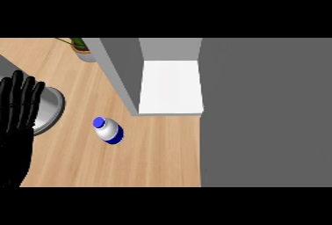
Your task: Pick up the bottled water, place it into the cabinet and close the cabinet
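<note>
Here the pale wooden table (pixel 156 158) carries a small blue-capped water bottle (pixel 108 130) near the open white-floored grey cabinet (pixel 170 85), while the black left hand (pixel 18 114) rests at the left edge, fingers straight and slightly apart.

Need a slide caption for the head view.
Water bottle stands on the counter near the open cabinet; left robot hand rests open.

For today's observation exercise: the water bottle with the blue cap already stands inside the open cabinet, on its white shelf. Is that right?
Not quite. The head view shows the water bottle with the blue cap out on the wooden counter, in front of the open cabinet; its white shelf holds nothing.
</note>
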